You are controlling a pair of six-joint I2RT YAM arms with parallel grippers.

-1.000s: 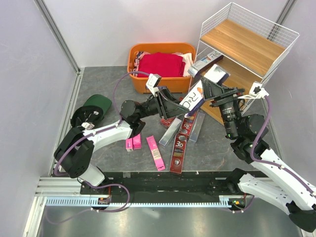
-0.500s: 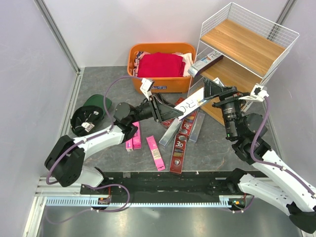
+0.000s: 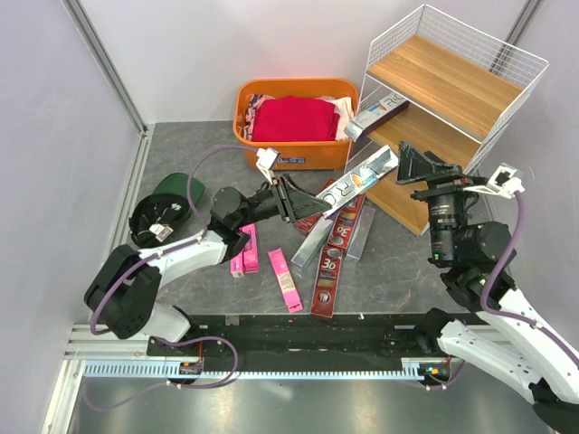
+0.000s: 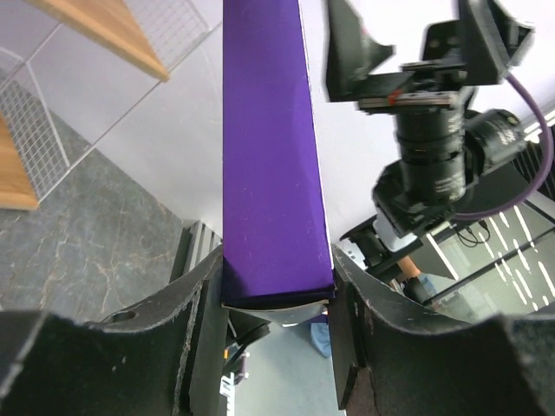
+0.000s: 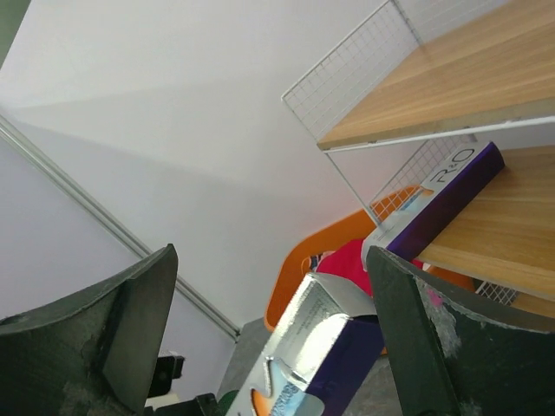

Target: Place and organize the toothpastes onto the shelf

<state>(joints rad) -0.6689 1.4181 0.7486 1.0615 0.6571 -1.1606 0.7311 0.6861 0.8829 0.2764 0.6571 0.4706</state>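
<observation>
Right pincer (image 3: 416, 166) opened, left pincer (image 4: 277, 299) pinching purple carton (image 4: 269, 156)

The overhead camera hangs high over the near edge of the bench (image 3: 181, 158), looking down and toward the far side, with the shelf (image 3: 450, 86) at far right. The left wrist camera looks along a purple toothpaste box (image 4: 269, 156) held in the left end effector (image 4: 277, 286), toward the right arm (image 4: 434, 147). The right wrist camera tilts up past the right end effector (image 5: 269, 260) at the shelf. All three views share the shelf and the box.
</observation>
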